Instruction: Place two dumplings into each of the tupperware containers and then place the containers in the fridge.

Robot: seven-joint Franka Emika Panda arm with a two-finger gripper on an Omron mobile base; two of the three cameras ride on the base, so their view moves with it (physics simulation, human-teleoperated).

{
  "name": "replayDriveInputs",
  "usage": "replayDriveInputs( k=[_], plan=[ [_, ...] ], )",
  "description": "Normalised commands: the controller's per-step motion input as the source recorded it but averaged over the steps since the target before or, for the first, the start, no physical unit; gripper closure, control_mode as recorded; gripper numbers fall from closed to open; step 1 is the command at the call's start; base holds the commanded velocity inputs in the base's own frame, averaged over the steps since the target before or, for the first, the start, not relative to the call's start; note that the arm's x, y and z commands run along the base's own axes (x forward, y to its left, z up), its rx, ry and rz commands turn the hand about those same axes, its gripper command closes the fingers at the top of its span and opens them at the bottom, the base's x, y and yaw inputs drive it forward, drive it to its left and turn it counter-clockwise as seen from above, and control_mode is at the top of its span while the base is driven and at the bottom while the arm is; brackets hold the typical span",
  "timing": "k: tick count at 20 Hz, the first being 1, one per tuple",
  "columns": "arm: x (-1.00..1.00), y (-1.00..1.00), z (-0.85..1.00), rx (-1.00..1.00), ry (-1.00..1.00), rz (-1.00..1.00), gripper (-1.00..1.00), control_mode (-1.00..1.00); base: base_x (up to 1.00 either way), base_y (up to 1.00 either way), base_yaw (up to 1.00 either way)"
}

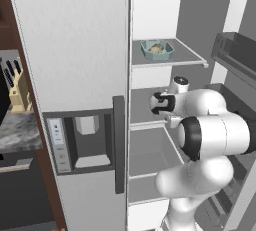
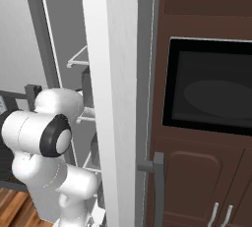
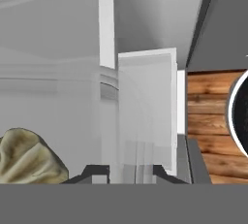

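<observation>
The fridge (image 1: 75,50) stands open on its right side. Its upper shelf (image 1: 192,57) holds a teal container (image 1: 157,50) toward the left — bare shelf to the right of it. The arm (image 1: 210,135) crowds the middle shelf; lower shelves lie bare. Door bins (image 1: 235,52) flank the right — a narrow opening.

The arm (image 1: 210,140) comes up from the lower right in the left base view, folds at a big white elbow with a dark joint cap, then reaches forward and left at about mid-height. The wrist (image 1: 164,103) is the dark-ringed bit at the far end, pointing away from the camera. From the right base view you get the same elbow, fat white link up top and the lower link going down to the base. In the hand view the gripper (image 3: 130,171) has its two dark tips poking up at the bottom, spread apart.
</observation>
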Motion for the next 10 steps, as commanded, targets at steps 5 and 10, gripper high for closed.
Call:
replayDriveInputs(
  k=[5,10],
  plan=[
    [0.42,0.0,-0.22,0.0,-0.05,0.0,1.0,-1.0,0.0,0.0,0.0],
    [0.62,0.0,-0.15,0.0,-0.03,0.0,1.0,-1.0,0.0,0.0,0.0]
  ],
)
